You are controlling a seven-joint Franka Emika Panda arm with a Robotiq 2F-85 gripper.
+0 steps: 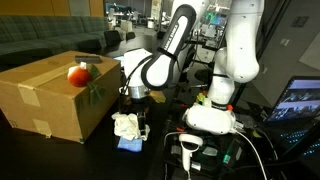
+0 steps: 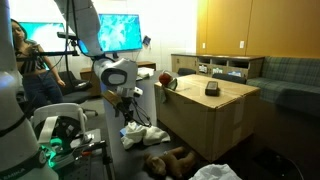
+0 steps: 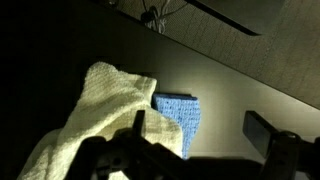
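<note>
The robot's fingers [image 3: 265,132] are standing wide apart and gripping nothing as they hang just above a cream towel [image 3: 95,120] lying rumpled on the dark tabletop [image 3: 240,90], just beside the end of the cardboard box [image 1: 50,95]. In the wrist view, one finger is showing dark over the towel's edge while its partner is hovering over bare surface, and the blue cloth and part of the towel's edge are showing between them.

A folded blue cloth [image 3: 180,118] is peeking out from under the towel. The two are touching, and the cloth too is lying just beside the box. In both exterior views the towel [image 1: 127,124] [image 2: 148,133] is lying rumpled, with raised folds.

Above it, the white arm [image 1: 240,50] is bending down and over from its base, which is standing well apart from the box. A red round object [image 1: 77,74] is sitting on top of the box near the edge closest to the arm, and a green object is sitting against it.

Judging from how things lie, the work is only beginning. The fingers are placed over the cloths, but neither cloth is pinched, lifted or shifted off the other. Any grasp is not yet made.
</note>
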